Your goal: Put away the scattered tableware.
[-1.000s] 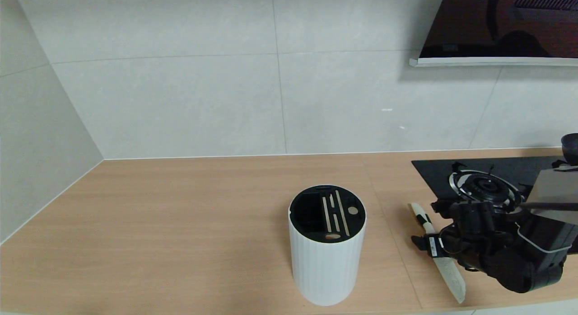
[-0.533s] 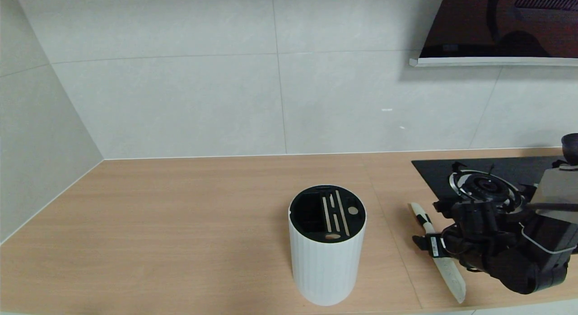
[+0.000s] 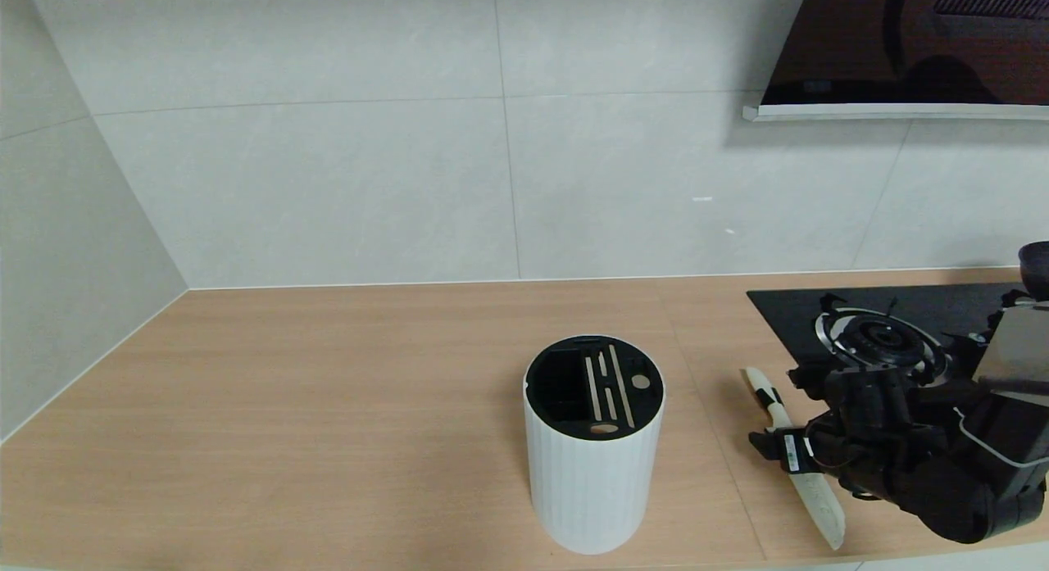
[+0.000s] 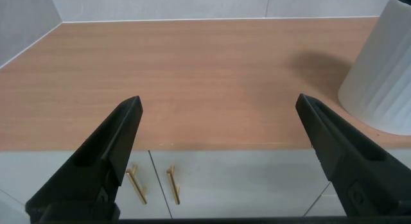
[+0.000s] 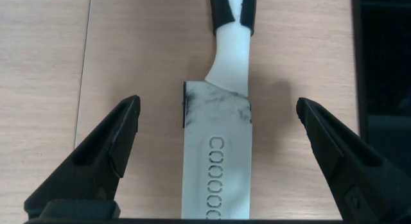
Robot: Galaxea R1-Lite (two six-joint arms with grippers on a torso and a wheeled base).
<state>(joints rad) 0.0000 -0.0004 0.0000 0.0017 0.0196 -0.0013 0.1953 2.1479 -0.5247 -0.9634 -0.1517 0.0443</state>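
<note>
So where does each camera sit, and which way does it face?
Head view: on the head, facing forward and down at the counter, white holder, knife and stove; right arm and right tool show.
Left wrist view: on the left wrist, facing across the counter; open left tool shows.
Right wrist view: on the right wrist, facing down onto the knife; open right tool shows.
Shared: head and right wrist see the knife; head and left wrist, the white holder.

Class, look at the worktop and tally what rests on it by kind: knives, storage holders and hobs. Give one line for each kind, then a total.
Knives: 1, the white knife
Holders: 1, the white ribbed holder
Hobs: 1, the black hob
Total: 3
</note>
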